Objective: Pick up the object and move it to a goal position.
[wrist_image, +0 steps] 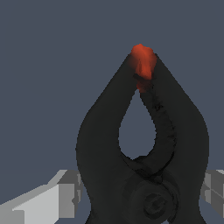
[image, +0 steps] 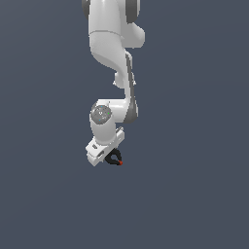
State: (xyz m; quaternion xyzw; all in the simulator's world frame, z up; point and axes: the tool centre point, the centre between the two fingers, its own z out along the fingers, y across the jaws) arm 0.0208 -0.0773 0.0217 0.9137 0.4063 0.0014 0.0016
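Observation:
The object is a small black spring clamp (image: 115,158) with a red-orange tip (image: 120,163). In the exterior view it sits right under the white gripper (image: 110,156), its tip pointing toward the exterior view's right. In the wrist view the clamp (wrist_image: 100,144) fills most of the picture, with its red-orange tip (wrist_image: 142,61) pointing away from the camera. The gripper (wrist_image: 142,194) has one grey finger (wrist_image: 48,201) against one side of the clamp and the other finger (wrist_image: 214,188) against the other side. The jaws stand closed on the clamp's body. The clamp's pivot end is cut off by the picture's edge.
A plain dark grey-blue surface (image: 194,194) lies all around. The white arm (image: 109,48) reaches down from the top of the exterior view. No goal marker or other object shows.

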